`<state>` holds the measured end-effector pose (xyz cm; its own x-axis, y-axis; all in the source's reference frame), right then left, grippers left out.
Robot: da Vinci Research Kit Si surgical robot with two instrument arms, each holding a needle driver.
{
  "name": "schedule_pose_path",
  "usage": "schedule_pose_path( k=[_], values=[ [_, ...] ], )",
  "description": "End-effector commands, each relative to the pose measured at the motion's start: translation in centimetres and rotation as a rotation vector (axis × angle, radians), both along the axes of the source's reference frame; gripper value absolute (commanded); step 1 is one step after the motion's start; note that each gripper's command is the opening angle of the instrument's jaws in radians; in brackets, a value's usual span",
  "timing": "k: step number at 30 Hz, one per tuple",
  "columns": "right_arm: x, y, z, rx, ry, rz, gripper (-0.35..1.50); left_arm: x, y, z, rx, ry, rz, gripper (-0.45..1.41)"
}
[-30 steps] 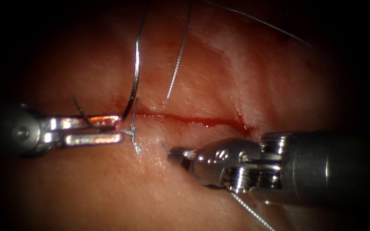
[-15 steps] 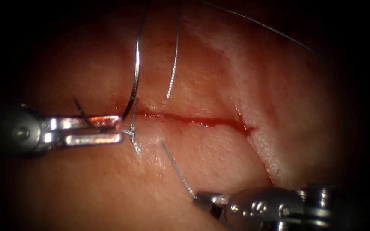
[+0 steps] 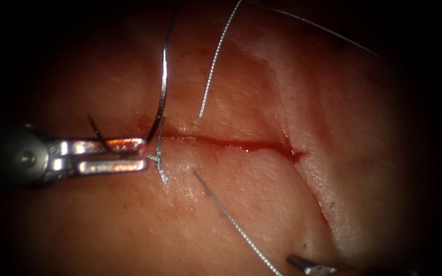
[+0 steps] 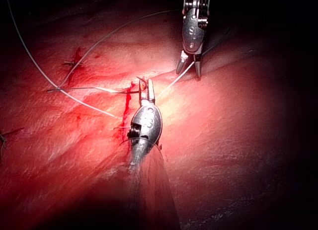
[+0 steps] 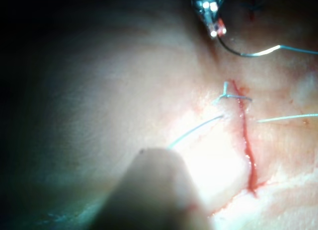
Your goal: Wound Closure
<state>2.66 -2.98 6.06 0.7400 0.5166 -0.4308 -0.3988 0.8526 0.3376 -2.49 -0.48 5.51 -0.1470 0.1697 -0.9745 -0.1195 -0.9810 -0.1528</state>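
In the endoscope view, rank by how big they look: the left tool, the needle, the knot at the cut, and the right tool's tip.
1. Left tool
2. Needle
3. and 4. Right tool tip and knot: look alike, unranked.

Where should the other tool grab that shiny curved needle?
Probably the curved steel needle at its bare middle, coming from the right: the left tool clamps its lower end at the left end of the cut, and the arc rises free above.

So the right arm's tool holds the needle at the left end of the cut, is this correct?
No, the left arm's tool holds the needle, near one end, at the left end of the cut; the endoscope view shows it.
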Motion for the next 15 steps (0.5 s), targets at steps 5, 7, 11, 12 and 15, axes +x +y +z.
schedule_pose_path(
  k=[5,7,11,12,15],
  values=[
    [0.48,0.59,-0.01,-0.035,0.067,0.158,1.33,-0.05,-0.02,0.07,0.0,-0.001,0.0,-0.45],
    [0.58,0.68,0.01,-0.048,0.072,0.164,1.33,-0.04,-0.02,0.07,0.0,-0.001,0.0,-0.45],
    [0.78,0.74,0.1,-0.035,0.081,0.152,1.28,-0.04,-0.02,0.07,0.0,-0.001,0.0,-0.45],
    [0.87,0.72,0.17,-0.008,0.08,0.128,1.25,-0.04,-0.02,0.07,0.0,-0.001,0.0,-0.45],
    [1.03,0.69,0.35,0.003,0.076,0.113,1.25,-0.05,-0.02,0.07,0.0,-0.001,0.0,-0.45]
  ],
)
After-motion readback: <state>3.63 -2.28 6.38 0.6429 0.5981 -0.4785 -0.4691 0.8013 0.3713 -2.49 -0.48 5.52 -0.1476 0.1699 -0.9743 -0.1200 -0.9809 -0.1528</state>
